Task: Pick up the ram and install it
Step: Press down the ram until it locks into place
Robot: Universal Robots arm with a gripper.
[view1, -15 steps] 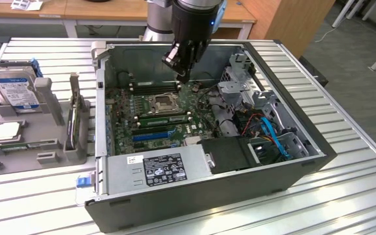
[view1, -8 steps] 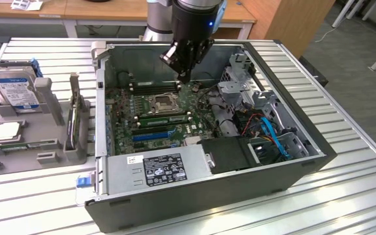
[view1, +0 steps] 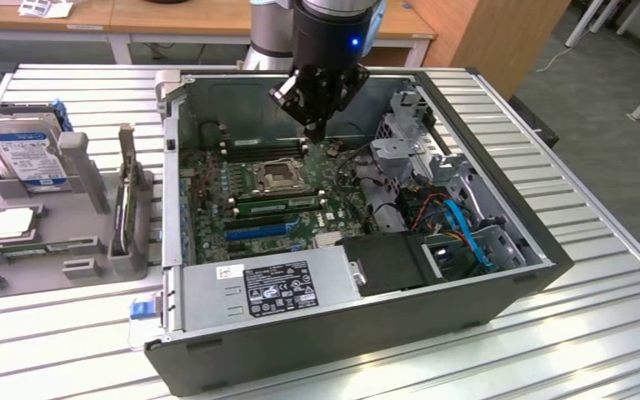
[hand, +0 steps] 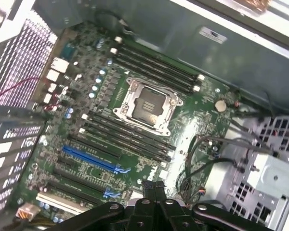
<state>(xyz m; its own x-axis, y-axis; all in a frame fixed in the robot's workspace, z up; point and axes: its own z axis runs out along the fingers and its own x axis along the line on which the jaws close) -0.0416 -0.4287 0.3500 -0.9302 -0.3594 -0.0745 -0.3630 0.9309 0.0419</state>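
Note:
The ram (view1: 281, 201) shows as a long thin green stick standing along the memory slots just below the CPU socket (view1: 274, 173) on the motherboard. My gripper (view1: 314, 133) hangs over the open computer case, above the motherboard and apart from the stick. Its fingers are pressed together with nothing between them. In the wrist view the shut fingertips (hand: 154, 188) point near one end of the dark memory slots (hand: 125, 137) beside the CPU socket (hand: 147, 103).
The case wall (view1: 176, 117) surrounds the board, with a power supply (view1: 264, 287), blue cables (view1: 459, 229) and a drive cage (view1: 403, 125) inside. At the exterior view's left a grey holder (view1: 70, 250) carries a hard drive (view1: 26, 150).

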